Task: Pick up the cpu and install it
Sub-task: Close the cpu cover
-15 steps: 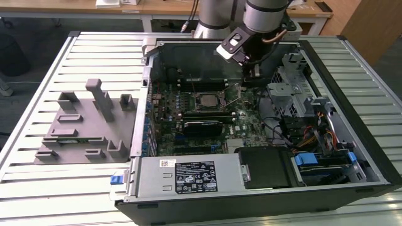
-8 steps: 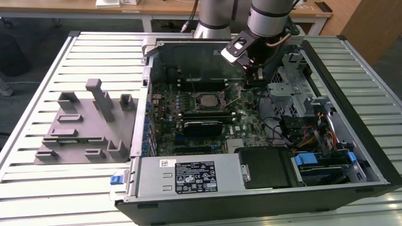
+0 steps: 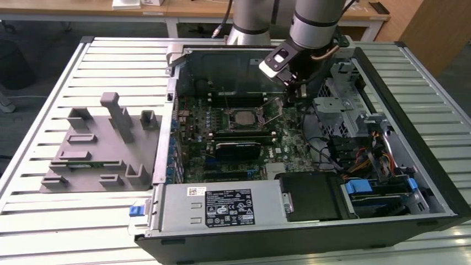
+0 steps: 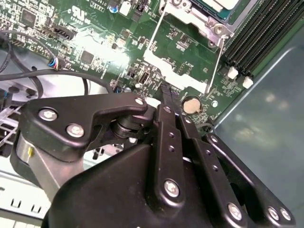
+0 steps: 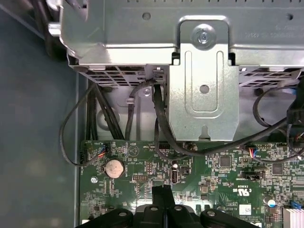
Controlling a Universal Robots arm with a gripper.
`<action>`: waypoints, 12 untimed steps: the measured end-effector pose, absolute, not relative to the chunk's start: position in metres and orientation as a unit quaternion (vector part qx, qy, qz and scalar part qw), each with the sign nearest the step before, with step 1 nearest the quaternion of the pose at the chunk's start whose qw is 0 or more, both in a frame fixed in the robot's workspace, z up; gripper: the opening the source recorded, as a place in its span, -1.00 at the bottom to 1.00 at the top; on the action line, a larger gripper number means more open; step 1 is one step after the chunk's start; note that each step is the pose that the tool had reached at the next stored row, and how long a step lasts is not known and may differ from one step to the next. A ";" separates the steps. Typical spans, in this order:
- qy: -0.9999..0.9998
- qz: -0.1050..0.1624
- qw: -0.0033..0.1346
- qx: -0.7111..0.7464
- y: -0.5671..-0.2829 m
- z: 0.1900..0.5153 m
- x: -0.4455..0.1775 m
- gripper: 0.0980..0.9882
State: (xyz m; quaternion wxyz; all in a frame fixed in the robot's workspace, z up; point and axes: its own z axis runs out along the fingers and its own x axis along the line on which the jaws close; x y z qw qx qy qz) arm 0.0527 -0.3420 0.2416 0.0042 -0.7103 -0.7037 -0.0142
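Gripper (image 4: 167, 93): closed tight, nothing held. Hovers low over circuit board (image 4: 95, 42), just beside coin battery (image 4: 191, 105). Hazard: scraped small parts on sideways drift. Next out: clamp frame (image 4: 173, 69), seemingly swung open, and wire lever (image 4: 217, 57). Farthest: cpu (image 3: 242, 117), seated in socket (image 4: 202, 18), apparently unclamped. Hazard: shifted cpu, bent pins on knock to frame.

A large black rectangular label (image 3: 228, 207) was seen on the grey metal power-supply box (image 3: 176, 212), at six o'clock of the open black computer case (image 3: 294, 243) in the exterior view. Rows of small white marks and lines of print were carried on it, but no word could be read. A smaller white sticker (image 3: 196, 191) was set at its ten o'clock corner, equally illegible. On the green printed circuit board (image 5: 213, 183), white lettering and a small white triangle sign (image 5: 133, 151) were noted in the first wrist view; nothing could be made out.
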 end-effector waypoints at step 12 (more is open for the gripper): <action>-0.702 -0.013 0.005 -0.712 -0.342 0.239 0.050 -0.98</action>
